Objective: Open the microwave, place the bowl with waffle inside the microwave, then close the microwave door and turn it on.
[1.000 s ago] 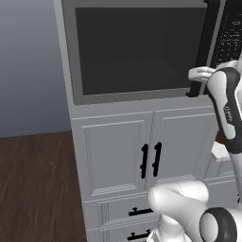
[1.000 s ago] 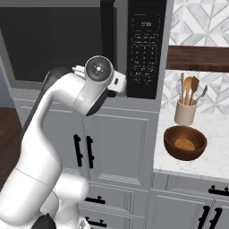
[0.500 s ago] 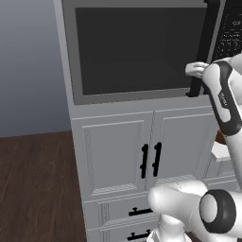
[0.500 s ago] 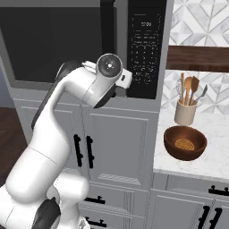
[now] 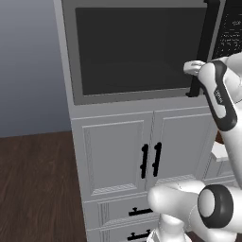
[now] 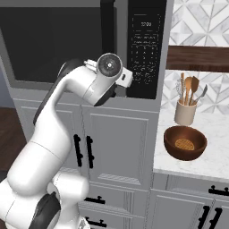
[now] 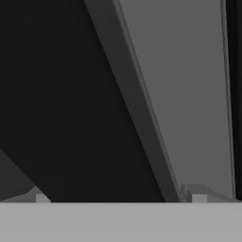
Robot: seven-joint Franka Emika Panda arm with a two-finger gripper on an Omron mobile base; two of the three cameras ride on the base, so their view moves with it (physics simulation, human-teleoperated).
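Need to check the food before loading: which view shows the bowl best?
The right base view: the bowl sits whole on the counter, waffle inside. The left base view catches at most a brownish sliver behind the arm; the hand view faces the microwave door.

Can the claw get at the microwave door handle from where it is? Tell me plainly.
Probably yes. The open claw is already right at the lower end of the black handle, with nothing between them.

The white arm (image 6: pixel 67 116) reached up and forward, elbow bent, its gripper (image 7: pixel 118 198) held level with jaws spread wide apart.
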